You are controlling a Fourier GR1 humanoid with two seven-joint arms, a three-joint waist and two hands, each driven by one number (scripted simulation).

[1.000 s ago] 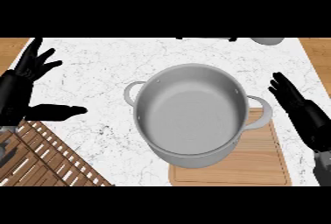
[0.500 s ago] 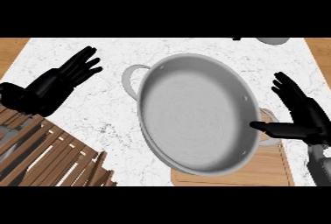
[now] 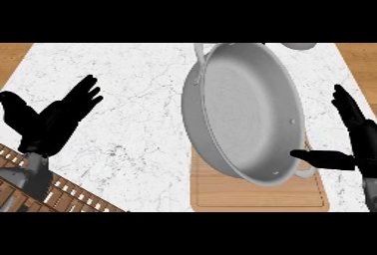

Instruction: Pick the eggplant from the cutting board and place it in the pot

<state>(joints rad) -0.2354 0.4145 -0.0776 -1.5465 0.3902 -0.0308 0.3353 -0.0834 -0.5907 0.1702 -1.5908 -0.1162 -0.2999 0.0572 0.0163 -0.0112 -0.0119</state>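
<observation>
A large grey metal pot (image 3: pixel 247 112) fills the middle of the head view, tilted with its open mouth facing up and right. It covers most of the wooden cutting board (image 3: pixel 258 196), of which only the near strip shows. No eggplant is visible; the pot may hide it. My right hand (image 3: pixel 353 137) is open at the right edge, fingers straight up, thumb pointing left beside the pot's near handle (image 3: pixel 303 172). My left hand (image 3: pixel 55 119) is open over the marble counter at the left, fingers spread, well away from the pot.
A white marble counter (image 3: pixel 140 84) spans the view, with wood beyond its left and right ends. A slatted wooden rack (image 3: pixel 52 191) sits at the lower left under my left forearm. A small grey round object (image 3: pixel 298 46) shows at the top edge.
The pot has tipped further and shifted right and up in the view. My left hand has moved down and rightward over the counter. The right hand has stayed near the right edge.
</observation>
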